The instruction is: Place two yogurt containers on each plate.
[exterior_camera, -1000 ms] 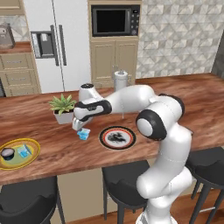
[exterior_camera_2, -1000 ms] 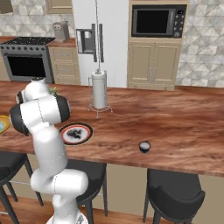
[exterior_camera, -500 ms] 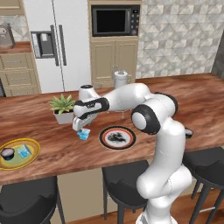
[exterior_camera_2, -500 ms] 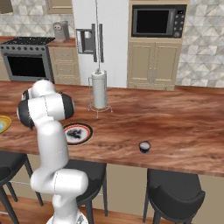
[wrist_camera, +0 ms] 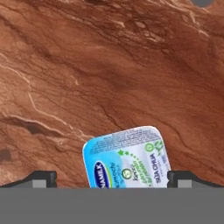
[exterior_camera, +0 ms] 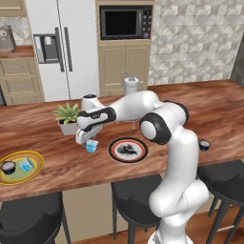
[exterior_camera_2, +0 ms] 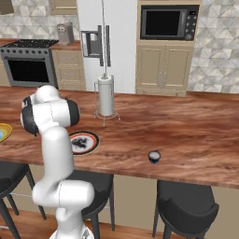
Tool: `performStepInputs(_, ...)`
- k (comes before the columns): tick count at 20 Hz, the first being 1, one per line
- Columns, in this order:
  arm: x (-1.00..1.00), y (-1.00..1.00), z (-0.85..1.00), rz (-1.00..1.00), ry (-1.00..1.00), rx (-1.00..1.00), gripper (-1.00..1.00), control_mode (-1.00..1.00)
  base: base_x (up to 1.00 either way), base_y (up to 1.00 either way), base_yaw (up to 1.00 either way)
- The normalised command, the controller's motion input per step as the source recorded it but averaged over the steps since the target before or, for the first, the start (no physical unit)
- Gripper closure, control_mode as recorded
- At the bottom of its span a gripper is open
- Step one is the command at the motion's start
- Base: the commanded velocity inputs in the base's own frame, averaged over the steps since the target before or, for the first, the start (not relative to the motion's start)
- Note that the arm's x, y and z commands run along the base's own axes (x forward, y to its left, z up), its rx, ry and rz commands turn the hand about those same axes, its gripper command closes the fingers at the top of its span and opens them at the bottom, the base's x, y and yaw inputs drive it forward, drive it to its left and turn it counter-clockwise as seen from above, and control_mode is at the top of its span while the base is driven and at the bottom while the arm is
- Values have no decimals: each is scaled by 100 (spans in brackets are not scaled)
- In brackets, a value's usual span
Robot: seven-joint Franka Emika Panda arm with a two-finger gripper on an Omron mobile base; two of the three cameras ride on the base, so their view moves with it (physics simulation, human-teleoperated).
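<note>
A light blue squarish yogurt container (exterior_camera: 91, 145) (wrist_camera: 127, 159) stands on the wooden counter between the two plates. My gripper (exterior_camera: 87, 138) (wrist_camera: 113, 179) hangs open just over it, one fingertip (wrist_camera: 43, 178) on either side of the cup. The yellow-rimmed plate (exterior_camera: 38, 159) at the left holds a dark round cup (exterior_camera: 8, 166) and a light blue cup (exterior_camera: 26, 165). The white, dark-rimmed plate (exterior_camera: 110, 150) (exterior_camera_2: 95, 140) lies bare. Another dark round cup (exterior_camera: 205, 144) (exterior_camera_2: 154, 156) stands alone on the counter, far right of the arm.
A potted green plant (exterior_camera: 68, 116) stands just behind the gripper. Farther back on the counter is a paper towel holder (exterior_camera: 131, 86) (exterior_camera_2: 105, 95). Dark stools (exterior_camera: 138, 200) line the counter's near edge. Fridge, oven and cabinets fill the back wall.
The arm has reached out a little and the hand has come down closer over the light blue cup. The jaws have stayed open.
</note>
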Motion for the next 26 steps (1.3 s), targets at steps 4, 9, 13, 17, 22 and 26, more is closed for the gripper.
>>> performStepInputs(4, 0, 0, -1, 0, -6, 0, -100, -100, 0, 0, 0)
performStepInputs(9, 0, 0, 0, 0, -6, -1, -100, -100, 0, 0, 0)
performStepInputs(13, 3, 0, -12, 0, -3, 0, -100, -100, 0, 0, 0)
performStepInputs(17, -5, -13, -12, 0, 0, 0, -100, -100, 0, 0, 0)
performStepInputs(22, -2, -14, 0, 0, 0, 0, -100, -100, 0, 0, 0)
performStepInputs(26, 0, -2, -7, 0, 0, 0, -100, -100, 0, 0, 0)
